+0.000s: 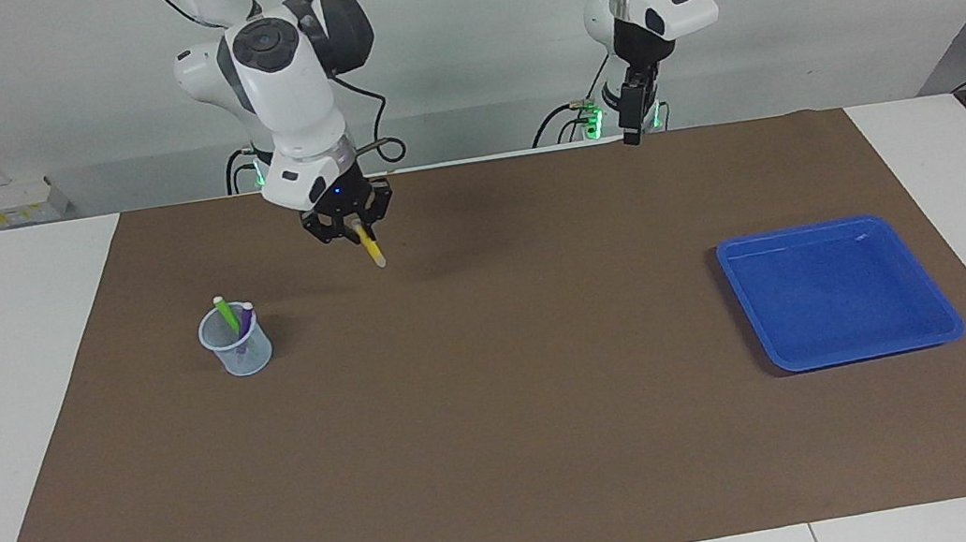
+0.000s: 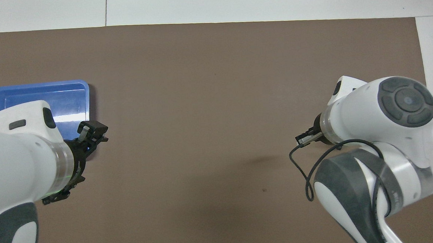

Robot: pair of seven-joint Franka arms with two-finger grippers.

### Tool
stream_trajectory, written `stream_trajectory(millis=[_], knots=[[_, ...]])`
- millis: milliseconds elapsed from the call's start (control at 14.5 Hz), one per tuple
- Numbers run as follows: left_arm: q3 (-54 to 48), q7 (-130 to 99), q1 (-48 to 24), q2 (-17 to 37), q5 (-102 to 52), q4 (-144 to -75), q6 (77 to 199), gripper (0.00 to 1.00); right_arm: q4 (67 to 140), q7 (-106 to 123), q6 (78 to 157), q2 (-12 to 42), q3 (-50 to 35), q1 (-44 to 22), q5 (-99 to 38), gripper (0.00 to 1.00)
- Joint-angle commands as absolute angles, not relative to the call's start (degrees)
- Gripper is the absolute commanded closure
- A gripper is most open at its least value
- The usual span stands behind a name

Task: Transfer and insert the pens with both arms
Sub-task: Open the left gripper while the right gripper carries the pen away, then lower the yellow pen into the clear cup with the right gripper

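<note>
Presently: right gripper [image 1: 352, 225] clamped on yellow pen [image 1: 369, 250], over the mat [image 1: 509, 456]. Green pen [image 1: 225, 313] and purple pen [image 1: 243, 322] in cup [image 1: 238, 353]. Left gripper [image 1: 630, 120] waits raised, apparently spread.

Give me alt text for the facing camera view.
The right pincer carries a yellow pen above the brown mat, near a clear cup holding green and purple pens. The left pincer hangs empty, and a blue tray sits bare.
</note>
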State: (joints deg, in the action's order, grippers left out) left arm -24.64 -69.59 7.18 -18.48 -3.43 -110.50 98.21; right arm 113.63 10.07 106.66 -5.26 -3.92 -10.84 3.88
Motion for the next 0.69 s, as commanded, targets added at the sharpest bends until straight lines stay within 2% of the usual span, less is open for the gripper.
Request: stream_trajectory(millis=[0,344,619], knots=[[-24.9,-63.7,10.3,-18.7,-3.3,-110.8,98.0,0.01,111.1,19.2,103.3,-5.9,-4.7,-7.6,8.0,1.0],[-24.9,-53.9,14.5,-18.8,-3.3,-111.3,98.3,0.01,111.3,32.6,107.0,-5.5,-4.7,-1.7,12.0,1.0],[-24.9,-44.3,17.0,-19.0,-3.3,-111.9,98.0,0.01,115.0,37.5,114.3,-5.8,-4.7,1.7,11.8,1.0]])
